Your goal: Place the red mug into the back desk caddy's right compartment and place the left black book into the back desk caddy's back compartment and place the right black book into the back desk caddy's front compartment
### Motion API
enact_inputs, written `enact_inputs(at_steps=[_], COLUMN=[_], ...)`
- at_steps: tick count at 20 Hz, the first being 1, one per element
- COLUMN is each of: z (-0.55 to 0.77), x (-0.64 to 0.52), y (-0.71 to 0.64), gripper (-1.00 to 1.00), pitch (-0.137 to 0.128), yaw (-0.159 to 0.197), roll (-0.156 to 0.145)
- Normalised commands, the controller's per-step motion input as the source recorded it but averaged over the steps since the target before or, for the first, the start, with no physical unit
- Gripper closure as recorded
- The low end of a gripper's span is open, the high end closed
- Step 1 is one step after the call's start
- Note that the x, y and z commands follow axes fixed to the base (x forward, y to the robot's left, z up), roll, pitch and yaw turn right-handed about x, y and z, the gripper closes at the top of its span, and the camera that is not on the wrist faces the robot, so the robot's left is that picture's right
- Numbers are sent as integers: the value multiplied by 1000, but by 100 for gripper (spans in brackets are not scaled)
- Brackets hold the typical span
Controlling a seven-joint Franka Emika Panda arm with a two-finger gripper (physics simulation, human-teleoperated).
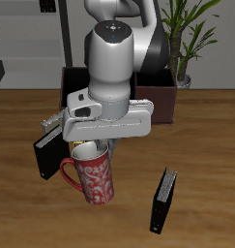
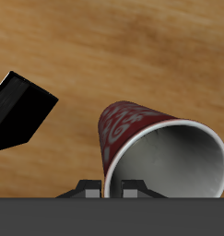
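Red mug (image 1: 93,178) sits tilted, apparently lifted off the surface (image 1: 206,136), hanging right under the pincer (image 1: 90,145). Wrist view: mug (image 2: 146,138) rim right at the fingers (image 2: 132,190), white inside facing the camera. Judgement: pincer closed on the mug's rim wall, one finger inside, one outside; the contact itself is half hidden.

One black book (image 1: 46,152) stands just beside the mug on the handle side, not seen from the wrist (image 2: 21,112). Other black book (image 1: 164,201) stands well apart, nearer the front edge. Caddy (image 1: 158,97) is farther back, mostly hidden by the arm; compartments can't be made out.

Step in hand: carry the mug to the caddy's right compartment. Do it well: lift clear of the nearby book first, keep the grip firm since the mug hangs tilted, clear the caddy wall, lower inside the reddish-brown end section before releasing.
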Motion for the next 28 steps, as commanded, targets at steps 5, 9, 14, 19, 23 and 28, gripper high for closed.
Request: enact_inputs(at_steps=[5, 9, 14, 19, 23, 28], z=[582, 473, 503, 445, 188, 164], x=[-345, -523, -671, -792, -497, -754], y=[-80, 15, 316, 382, 244, 408], gripper=[100, 100, 100, 100, 100, 100], pitch=[-22, -2, -67, -41, -9, -40], yaw=[-74, -101, -54, -69, -52, 6], roll=[-20, -6, 59, 86, 61, 94])
